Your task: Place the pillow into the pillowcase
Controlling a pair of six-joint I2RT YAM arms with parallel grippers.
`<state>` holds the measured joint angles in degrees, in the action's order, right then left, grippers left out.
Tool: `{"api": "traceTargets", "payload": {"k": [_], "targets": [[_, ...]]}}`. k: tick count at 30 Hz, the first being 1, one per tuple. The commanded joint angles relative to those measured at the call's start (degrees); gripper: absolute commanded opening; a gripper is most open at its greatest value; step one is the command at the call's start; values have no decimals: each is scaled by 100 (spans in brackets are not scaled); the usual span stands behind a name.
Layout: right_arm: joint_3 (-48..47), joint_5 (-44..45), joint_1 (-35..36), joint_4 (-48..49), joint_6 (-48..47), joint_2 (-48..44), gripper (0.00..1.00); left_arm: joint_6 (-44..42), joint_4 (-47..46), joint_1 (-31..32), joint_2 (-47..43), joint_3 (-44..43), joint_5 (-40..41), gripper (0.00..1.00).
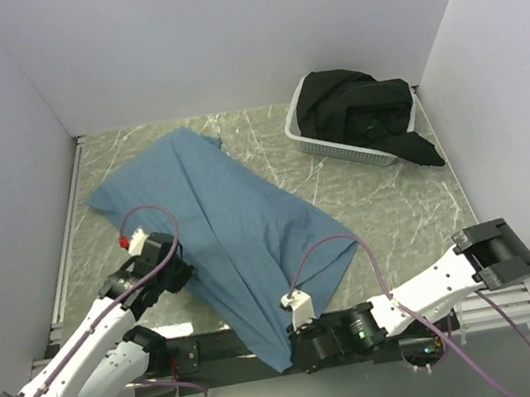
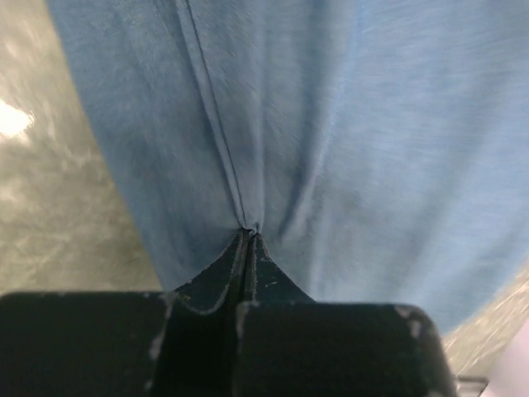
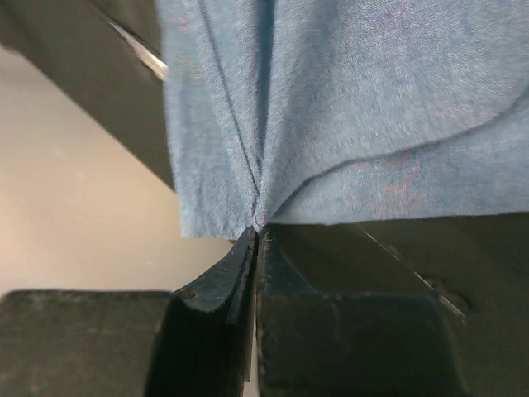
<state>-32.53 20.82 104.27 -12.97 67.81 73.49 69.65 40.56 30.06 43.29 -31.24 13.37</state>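
The pillowcase (image 1: 219, 225) is a plain dusty blue with darker shadowed folds. The table (image 1: 385, 200) is grey-green marble veined in white. A white lattice basket (image 1: 333, 151) holds black cloth (image 1: 361, 109). The left pincer (image 2: 248, 244) and right pincer (image 3: 257, 236) are matte black, flecked with pale scuffs. The arms are white with black joints and carry purple cables (image 1: 322, 245).

Basket (image 1: 332, 148): white plastic lattice, at the far right of the table, close to the right wall.
Black cloth (image 1: 361, 104): heaped in the basket and filling it; one end spills over the right side of the rim onto the table.
Table (image 1: 386, 205): grey-green marble-look top with pale veins.
Walls (image 1: 221, 35): plain white on the left, back and right.
Rail (image 1: 68, 228): pale metal strip along the table's left edge.
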Motion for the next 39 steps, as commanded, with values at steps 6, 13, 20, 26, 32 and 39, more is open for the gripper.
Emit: {"api": "traceTargets", "payload": {"k": [6,13,20,26,32,39], "targets": [[1,-124,-141,-475,382,-343,0,1214,-135,1307,-215,891,-159,1],[407,-517,-3249,-924,-1118,-2565,0,1044,-1023,1899,1549,61,490,1],[140,-860,-2855,-1033,-1069,-2981,0,-1142,-1075,-919,1473,-760,-394,1],[161,-886,-2007,57,-673,-1542,0,-1630,-1797,-3401,2463,-1006,-2117,1],[-59,-1212,-1674,1068,-681,-487,0,-1682,-1535,-3384,2063,-936,-1980,1],[-772,-1221,-1357,894,-944,553,0,-1902,-629,-3384,551,-804,-1154,2]]}}
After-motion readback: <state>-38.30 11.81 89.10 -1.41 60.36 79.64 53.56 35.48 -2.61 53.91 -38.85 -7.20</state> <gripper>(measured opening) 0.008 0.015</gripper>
